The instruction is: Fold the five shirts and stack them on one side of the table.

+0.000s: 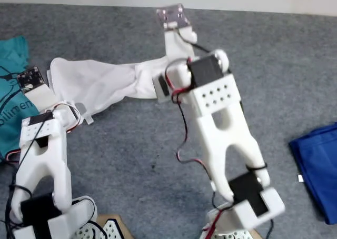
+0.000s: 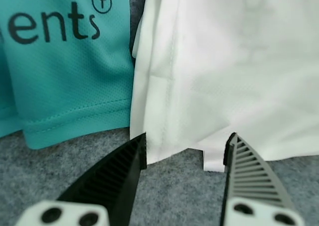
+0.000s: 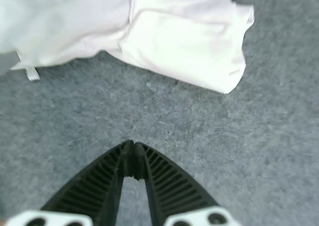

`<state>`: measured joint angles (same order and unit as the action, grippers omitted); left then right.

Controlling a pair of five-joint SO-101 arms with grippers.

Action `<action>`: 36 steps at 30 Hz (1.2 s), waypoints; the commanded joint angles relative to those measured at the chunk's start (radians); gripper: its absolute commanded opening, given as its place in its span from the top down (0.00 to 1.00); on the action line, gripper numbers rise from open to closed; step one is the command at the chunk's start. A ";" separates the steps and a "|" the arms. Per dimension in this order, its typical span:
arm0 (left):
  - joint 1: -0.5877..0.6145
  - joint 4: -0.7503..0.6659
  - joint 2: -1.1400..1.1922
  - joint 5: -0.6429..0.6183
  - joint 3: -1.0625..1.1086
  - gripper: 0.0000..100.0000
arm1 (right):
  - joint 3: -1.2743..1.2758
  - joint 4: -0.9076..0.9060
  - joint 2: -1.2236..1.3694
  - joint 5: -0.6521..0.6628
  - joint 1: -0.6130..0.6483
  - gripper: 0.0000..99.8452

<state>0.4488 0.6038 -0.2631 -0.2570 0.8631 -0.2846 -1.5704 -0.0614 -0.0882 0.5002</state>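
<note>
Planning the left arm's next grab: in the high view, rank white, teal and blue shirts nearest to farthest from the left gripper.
1. white shirt, hem at the left gripper's tips.
2. teal shirt, just beside, at the view's left edge.
3. blue shirt, across at the right edge.

Dark lettering (image 2: 55, 24) with a small circled mark (image 2: 102, 3) is showing across the teal shirt (image 2: 65, 86), partly running off the edge, while a faint print (image 2: 251, 32) on the white shirt (image 2: 224, 96) is showing too pale to read.
</note>
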 commanded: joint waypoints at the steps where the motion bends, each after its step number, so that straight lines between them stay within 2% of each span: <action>1: 0.015 -0.044 0.031 0.003 -0.041 0.73 | 0.340 0.255 -0.130 0.031 -0.010 0.99; 4: 0.015 -0.087 0.070 0.002 -0.050 0.73 | 0.535 0.429 -0.179 0.078 -0.008 0.99; 7: 0.016 -0.184 0.099 0.002 -0.058 0.73 | 0.604 0.510 -0.193 0.089 -0.002 0.99; 10: 0.015 -0.239 0.128 0.000 -0.058 0.74 | 0.611 0.519 -0.180 0.084 0.001 0.99; 21: 0.016 -0.238 0.302 0.000 -0.177 0.74 | 0.611 0.524 -0.176 0.081 -0.004 0.99; 25: 0.016 -0.238 0.325 0.000 -0.203 0.90 | 0.611 0.527 -0.174 0.081 -0.004 0.99; 26: 0.016 -0.238 0.325 0.000 -0.205 0.91 | 0.613 0.527 -0.174 0.081 -0.004 0.99; 32: 0.008 -0.238 0.300 -0.003 -0.239 0.91 | 0.619 0.558 -0.173 0.081 -0.004 0.99; 36: -0.008 -0.238 0.237 -0.094 -0.248 0.90 | 0.621 0.559 -0.173 0.081 -0.004 0.99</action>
<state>0.4534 0.3844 0.0499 -0.2954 0.6590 0.3399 -1.0319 -0.1979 -0.0161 0.5002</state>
